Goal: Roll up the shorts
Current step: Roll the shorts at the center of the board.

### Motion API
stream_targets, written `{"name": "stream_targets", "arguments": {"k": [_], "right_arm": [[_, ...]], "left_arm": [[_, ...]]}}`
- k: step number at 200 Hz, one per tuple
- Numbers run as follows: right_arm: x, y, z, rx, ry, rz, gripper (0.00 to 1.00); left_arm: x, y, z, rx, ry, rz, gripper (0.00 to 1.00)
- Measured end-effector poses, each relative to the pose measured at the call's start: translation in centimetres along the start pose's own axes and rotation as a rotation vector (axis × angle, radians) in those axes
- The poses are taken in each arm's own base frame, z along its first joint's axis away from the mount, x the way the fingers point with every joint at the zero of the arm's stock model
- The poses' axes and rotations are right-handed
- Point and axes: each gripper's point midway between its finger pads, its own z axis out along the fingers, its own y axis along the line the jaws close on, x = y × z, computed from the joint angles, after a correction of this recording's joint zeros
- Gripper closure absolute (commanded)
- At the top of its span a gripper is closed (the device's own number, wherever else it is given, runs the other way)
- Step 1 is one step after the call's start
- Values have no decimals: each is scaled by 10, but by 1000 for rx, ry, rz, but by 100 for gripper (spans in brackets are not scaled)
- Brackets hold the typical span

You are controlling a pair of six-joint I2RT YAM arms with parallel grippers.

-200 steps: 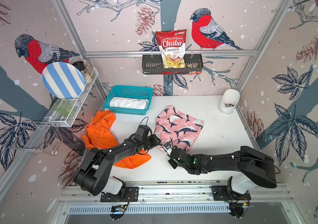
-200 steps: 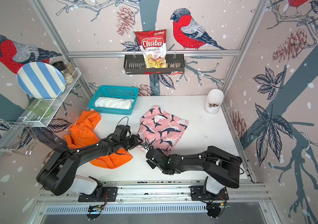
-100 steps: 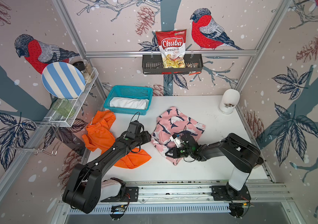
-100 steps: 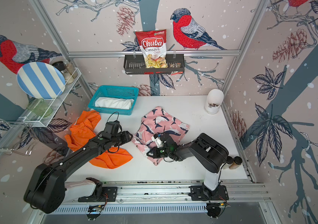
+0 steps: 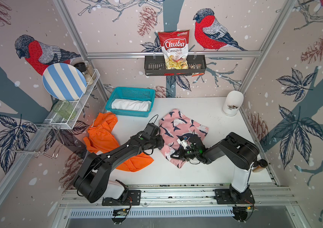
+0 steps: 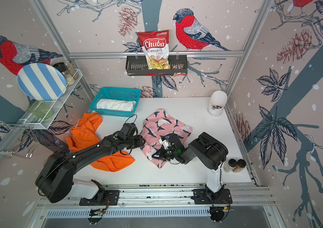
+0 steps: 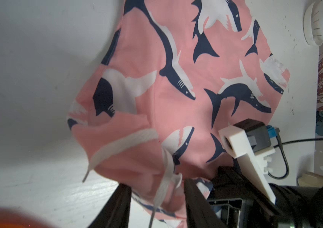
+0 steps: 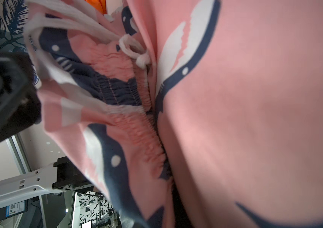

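you're at the start of the roll on the pink shark shorts (image 5: 184, 126), which lie mid-table (image 5: 196, 177), just beside the orange shorts (image 5: 105, 138); the white shorts (image 5: 131, 105) sit in the teal basket (image 5: 148, 92) at the back. your right gripper (image 5: 173, 155) has its fingers pressed together, and i judge they pinch the gathered waistband (image 8: 129, 122), low against the table. your left gripper (image 7: 157, 203) has its fingers spread, straddling the near edge and the drawstring (image 7: 121, 146) without squeezing. the long axis runs from the waistband at the arms' side to the leg hems toward the back wall, skewed slightly right. next, close the left on that edge and turn both ends forward evenly.
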Motion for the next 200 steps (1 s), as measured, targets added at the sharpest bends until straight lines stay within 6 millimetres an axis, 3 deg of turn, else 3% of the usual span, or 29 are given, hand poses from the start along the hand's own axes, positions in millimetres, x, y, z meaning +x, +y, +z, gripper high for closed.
{"name": "stream_targets", "arguments": {"k": [18,46,63,109,137,173,200], "right_arm": [[0,0,-2,20,2,-5,100],[-4,2,-5,93,-17,-44,88],[-8,7,-8,148,-34,-93,79],[-32,18,-41,398,-144,-256,50],[-40,47,-60,537,-207,-460,33],[-29,74,-51,701,-180,-755,20],[-23,68,-31,853,-117,-907,17]], "left_arm": [[-9,6,11,-53,-14,6,57],[-1,43,36,-151,33,-14,61],[5,56,46,-169,48,-15,63],[-4,50,57,-116,9,11,64],[-5,50,57,-107,3,19,64],[-6,49,56,-99,5,30,64],[-6,49,56,-97,6,30,64]]}}
